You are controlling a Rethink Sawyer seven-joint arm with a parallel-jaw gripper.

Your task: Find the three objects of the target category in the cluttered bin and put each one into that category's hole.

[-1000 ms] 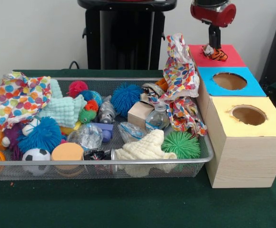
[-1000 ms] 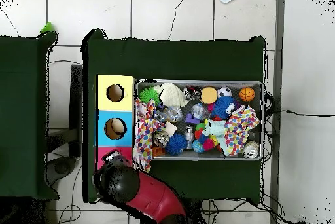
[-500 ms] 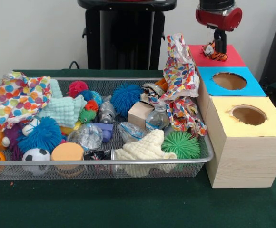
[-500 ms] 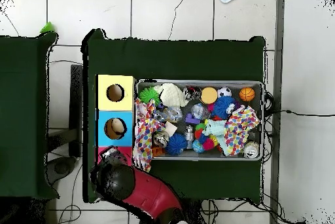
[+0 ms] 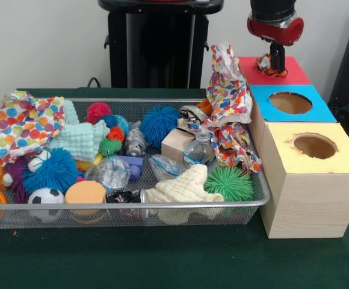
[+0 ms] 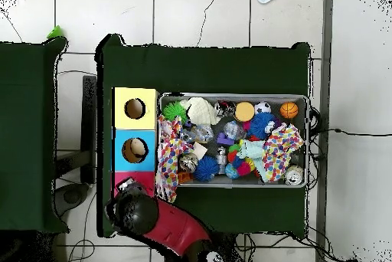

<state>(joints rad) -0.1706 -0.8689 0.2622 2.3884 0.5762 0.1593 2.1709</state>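
Green-covered counter (image 5: 162, 259), white wall behind. Wire bin (image 5: 126, 208) packed with clutter: spiky balls, cloths, bottles. Hand (image 5: 277, 65) hangs over the red-topped box (image 5: 295, 71) at the far end of the box row, orange striped plush (image 5: 266, 62) at its tips. Cannot tell whether the grip is closed on the toy or already let go. Red hole itself hidden in both views.

Risk: if plush isn't centred over the hole, it could catch on the rough rim or land on the red surround.

Front view shows the plush and tips; overhead shows only arm (image 6: 164, 224) covering the red box, plus something pale inside blue hole (image 6: 135, 149).
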